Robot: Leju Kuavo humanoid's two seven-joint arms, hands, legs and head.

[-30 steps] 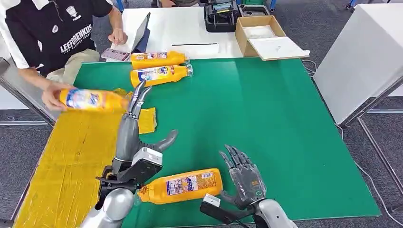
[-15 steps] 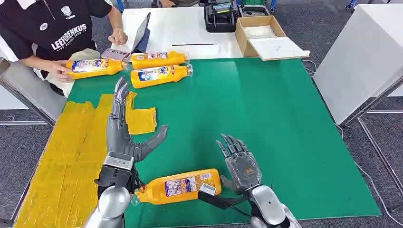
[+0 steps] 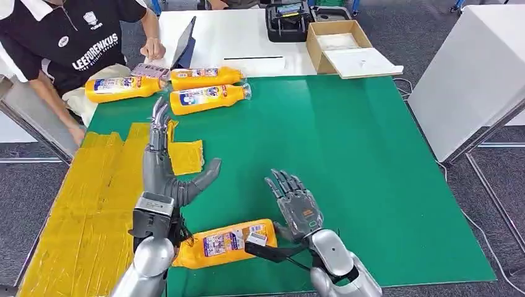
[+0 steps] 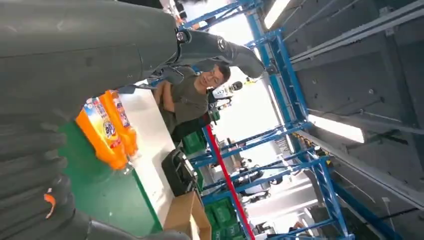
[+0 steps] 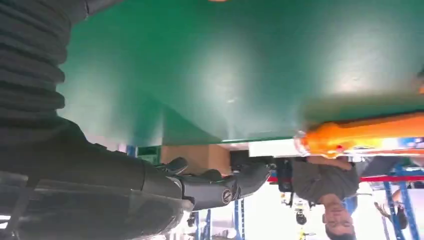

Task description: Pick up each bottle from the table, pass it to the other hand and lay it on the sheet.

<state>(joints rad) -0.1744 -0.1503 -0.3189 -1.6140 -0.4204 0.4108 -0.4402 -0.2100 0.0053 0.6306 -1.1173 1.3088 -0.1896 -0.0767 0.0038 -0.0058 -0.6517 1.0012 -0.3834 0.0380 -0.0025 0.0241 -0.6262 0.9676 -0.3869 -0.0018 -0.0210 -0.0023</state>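
1. Nearest the robot, one orange bottle lies on its side on the green tabletop, between the two arms, its cap end tucked behind the left wrist and hard to make out.
2. The right hand hovers just beside the bottle's base end with its fingers spread and nothing in it; whether the thumb touches the bottle I cannot tell, since a dark strap crosses there.
3. The left hand is raised over the edge of the yellow sheet, fingers straight and apart, holding nothing.
4. The step in hand appears to be the pick-up of this near bottle by the right hand; the next move calls for lowering the hand and wrapping the fingers round the bottle's body, then lifting it toward the left hand for the pass.
5. Farther off, three more bottles lie side by side at the tabletop's far left corner, well apart from both hands.
6. Behind them sits a person, cut off by the frame edge, beside a white table with an open cardboard box.
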